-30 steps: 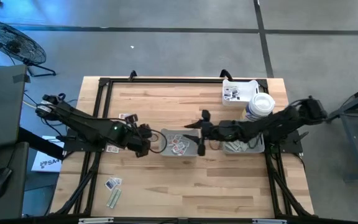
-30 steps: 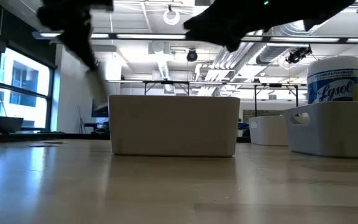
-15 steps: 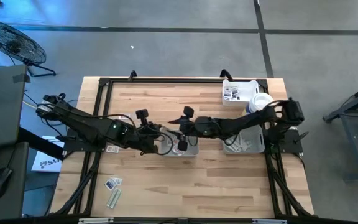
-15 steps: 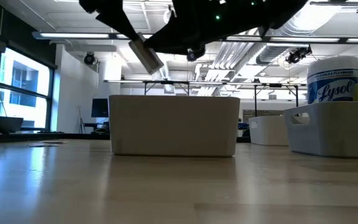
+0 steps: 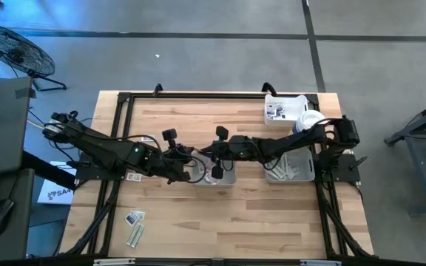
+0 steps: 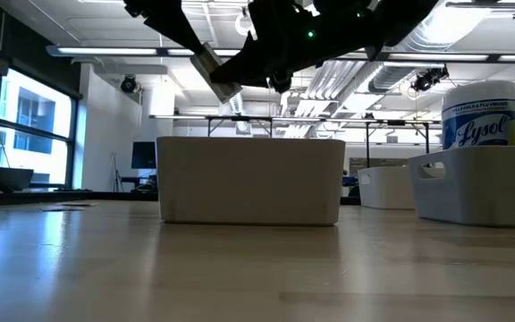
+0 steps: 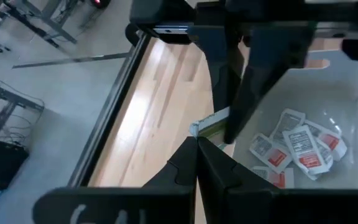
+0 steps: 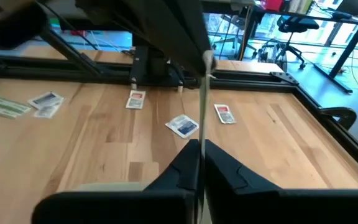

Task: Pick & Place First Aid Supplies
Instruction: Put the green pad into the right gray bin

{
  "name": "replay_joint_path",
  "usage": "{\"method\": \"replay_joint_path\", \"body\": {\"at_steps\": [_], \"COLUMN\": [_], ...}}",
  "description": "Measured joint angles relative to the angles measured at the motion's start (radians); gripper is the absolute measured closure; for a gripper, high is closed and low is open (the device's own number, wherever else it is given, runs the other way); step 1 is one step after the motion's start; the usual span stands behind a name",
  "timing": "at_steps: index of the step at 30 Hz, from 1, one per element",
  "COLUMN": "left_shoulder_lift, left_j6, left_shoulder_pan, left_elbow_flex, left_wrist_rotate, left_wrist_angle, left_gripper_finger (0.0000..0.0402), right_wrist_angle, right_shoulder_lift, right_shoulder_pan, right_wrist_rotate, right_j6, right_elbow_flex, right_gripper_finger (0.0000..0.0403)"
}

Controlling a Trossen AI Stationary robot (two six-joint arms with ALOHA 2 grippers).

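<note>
I have both tools pinching one green-grey strip (image 7: 209, 124): left tool (image 5: 189, 157) and right tool (image 5: 207, 153) at opposite ends, above the middle tray (image 5: 228, 179).

both tools (image 5: 200, 157) meeting, grey tray (image 5: 228, 179)

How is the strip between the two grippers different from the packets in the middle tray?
The strip is long, narrow and pale green; the packets are squarish, white with red and dark print. The strip is held above the tray, pinched by the left gripper and the right gripper; the packets lie loose on the tray's floor. Both are small and flat.
</note>
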Motion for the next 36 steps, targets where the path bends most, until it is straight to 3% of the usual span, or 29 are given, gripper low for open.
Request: {"method": "replay_joint_path", "body": {"at_steps": [6,13,18,23,26,29,36], "left_shoulder_lift": [0.000,-0.005,-0.009,-0.009,-0.008,-0.007,-0.005], "left_j6": [-0.008,-0.011,-0.094,-0.224,-0.234,-0.241,-0.244], "left_shoulder_pan": [0.000,-0.001,-0.001,-0.001,-0.001,-0.001,-0.001], "left_elbow_flex": [0.000,0.000,0.028,0.000,-0.033,-0.051,-0.056], "left_wrist_rotate": [0.056,0.123,0.222,0.257,0.257,0.256,0.255], "left_wrist_angle": [0.004,-0.011,-0.203,-0.323,-0.308,-0.298,-0.256], "left_gripper_finger": [0.0390,0.0302,0.0252,0.0245,0.0245,0.0246,0.0246], "right_wrist_angle": [-0.044,-0.280,-0.711,-1.296,-1.529,-1.590,-1.467], "right_shoulder_lift": [-0.007,-0.123,-0.301,-0.471,-0.544,-0.605,-0.664], "right_shoulder_pan": [0.006,0.033,0.064,0.070,0.067,0.068,0.066], "right_wrist_rotate": [0.047,0.055,0.032,-0.002,-0.004,-0.034,-0.163], "right_j6": [-0.010,-0.032,0.065,0.352,0.512,0.607,0.733], "right_elbow_flex": [0.000,0.000,0.000,0.000,-0.023,-0.099,-0.323], "right_gripper_finger": [0.0399,0.0401,0.0401,0.0399,0.0401,0.0400,0.0401]}}
